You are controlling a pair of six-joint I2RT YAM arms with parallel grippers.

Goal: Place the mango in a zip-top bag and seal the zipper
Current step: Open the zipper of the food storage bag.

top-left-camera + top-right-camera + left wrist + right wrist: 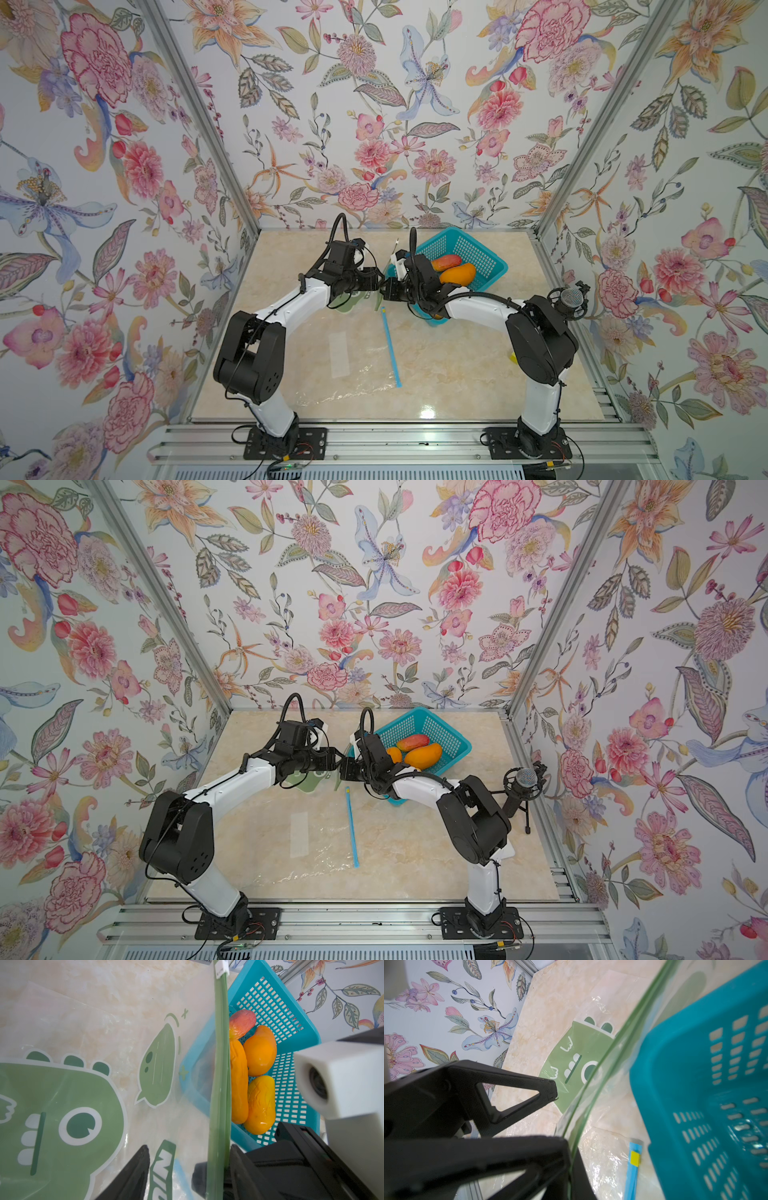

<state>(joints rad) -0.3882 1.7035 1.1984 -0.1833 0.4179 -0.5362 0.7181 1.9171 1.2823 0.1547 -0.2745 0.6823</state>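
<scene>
Green-rimmed, held up for fruit

Clamps the zipper strip [220, 1064] of the limp bag [62, 1095] in the right gripper [571, 1180]; holds the left gripper [190, 1147] spread beside it, gripping nothing. Yet to lift from the basket [270, 997]: a mango [259, 1049], probably firm and slippery; best pinched across its middle

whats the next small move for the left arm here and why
Probably close the left gripper on the green zipper edge beside the right gripper. Its fingers stand apart by that edge, the right one is shut on it, and the mangoes lie in the basket.
</scene>
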